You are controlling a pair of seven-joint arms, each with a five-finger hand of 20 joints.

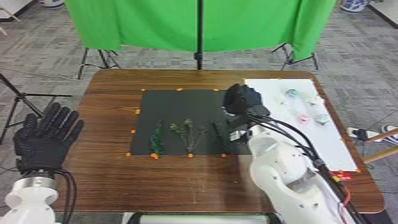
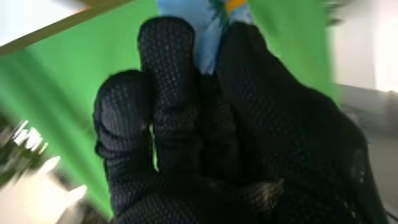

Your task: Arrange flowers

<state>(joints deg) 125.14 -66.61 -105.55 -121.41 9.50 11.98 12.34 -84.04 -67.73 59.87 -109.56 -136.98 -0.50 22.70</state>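
1. Tabletop [image 1: 169, 185] first: beside its edge, at 9 o'clock, your left hand [image 1: 41, 146] has its fingers straight and spread, holding nothing.
2. On the black mat [image 1: 169, 102], three pieces of greenery lie side by side: a leafy green stem [image 1: 157, 140] near 7 o'clock of the mat, a branching sprig [image 1: 188, 134] near 6, and a dark stem [image 1: 220, 137] near 5. You could count those as the base of your arrangement, laid out neatly.
3. To their right is the white sheet [image 1: 333, 150]. Near its middle you have a pink bloom [image 1: 304, 118], with a pale green bloom [image 1: 322, 119] just beside it, toward 3 o'clock.
4. Over the mat's 2 o'clock side is your right hand [image 1: 242, 102]. Its grip is narrow, and it seems to pinch a pale blue piece [image 2: 205, 45] with orange and green on it; you can't tell for sure what that is.
5. Farther up the sheet lie a teal bloom [image 1: 291, 92] at 12 o'clock and a whitish bloom [image 1: 313, 100] at 1.
6. So you look to be in the early part: greenery down, with the blooms on the sheet left to bring across and place among the stems.
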